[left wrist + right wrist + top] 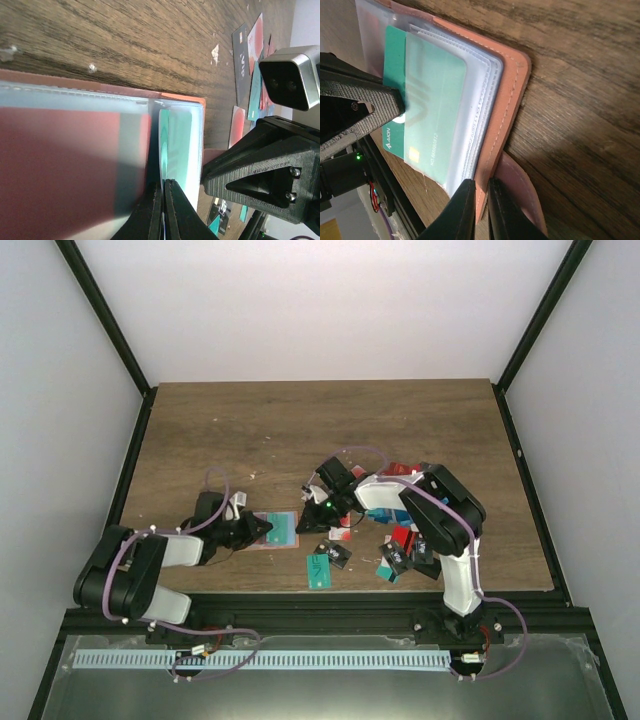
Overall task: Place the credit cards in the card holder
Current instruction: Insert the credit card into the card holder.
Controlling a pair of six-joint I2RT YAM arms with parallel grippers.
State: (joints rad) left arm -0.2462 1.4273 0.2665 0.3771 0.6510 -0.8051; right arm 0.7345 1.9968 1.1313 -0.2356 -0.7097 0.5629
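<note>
The salmon-brown card holder lies open on the table between my two grippers. My left gripper is shut on a teal credit card, which sits partly inside a clear pocket. In the left wrist view the left gripper pinches the card's edge. My right gripper is shut on the edge of the holder's salmon cover. It reaches the holder from the right. Loose cards lie right of the holder: one teal, one black, and a mixed pile.
More red cards lie behind the right arm. The right gripper's body and camera sit close to the left fingers over the holder. The table's front edge runs just below the loose cards.
</note>
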